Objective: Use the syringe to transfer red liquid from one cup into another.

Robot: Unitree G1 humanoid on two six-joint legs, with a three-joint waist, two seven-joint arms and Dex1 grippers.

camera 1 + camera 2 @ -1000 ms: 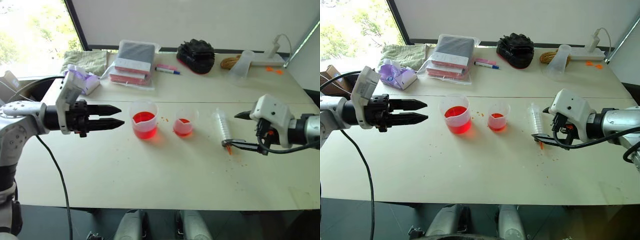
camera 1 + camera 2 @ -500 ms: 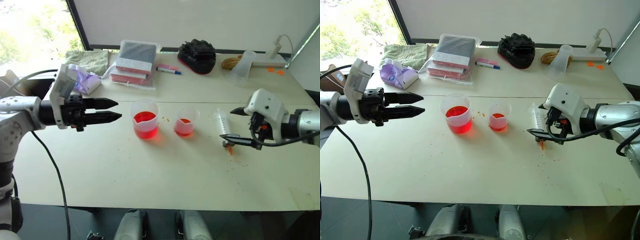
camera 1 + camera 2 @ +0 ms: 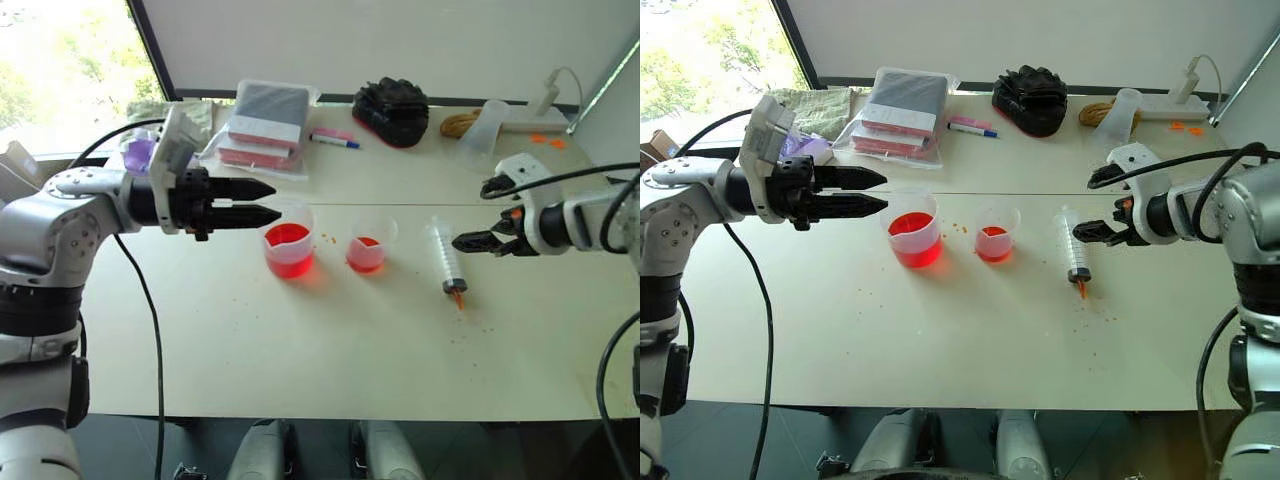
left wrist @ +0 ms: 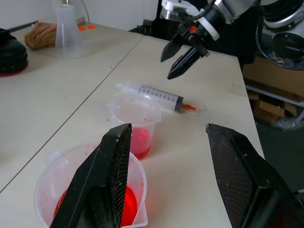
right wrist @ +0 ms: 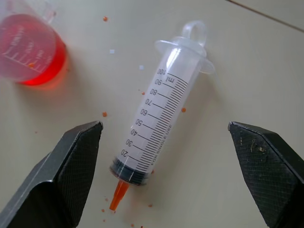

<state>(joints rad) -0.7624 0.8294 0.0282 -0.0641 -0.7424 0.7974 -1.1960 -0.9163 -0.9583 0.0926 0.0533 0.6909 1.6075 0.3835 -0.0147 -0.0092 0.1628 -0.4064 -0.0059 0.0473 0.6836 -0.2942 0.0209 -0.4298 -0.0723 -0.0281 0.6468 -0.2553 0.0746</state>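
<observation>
The syringe (image 3: pixel 447 258) lies flat on the table, orange tip toward me, right of both cups. The larger cup (image 3: pixel 289 240) holds red liquid (image 3: pixel 288 252). Beside it, the smaller cup (image 3: pixel 369 245) has a little red liquid at its bottom. My right gripper (image 3: pixel 1082 229) hovers open just right of the syringe's barrel. In the right wrist view the syringe (image 5: pixel 156 128) lies between the spread fingers (image 5: pixel 71 161), untouched. My left gripper (image 3: pixel 270 200) is open and level, its tips well higher than the larger cup's rim, holding nothing.
At the table's far side lie a blue-and-pink marker pen (image 3: pixel 335 141), a stack of bagged packets (image 3: pixel 268 125), a black bundle (image 3: pixel 392 108), a clear container (image 3: pixel 485 128) and a power strip (image 3: pixel 530 120). A green cloth (image 3: pixel 180 120) lies far left. Orange specks dot the table.
My right gripper swung off the syringe's tip end, rolled over and moved further away and to the right. My left gripper moved right, toward the larger cup. The syringe stayed put.
</observation>
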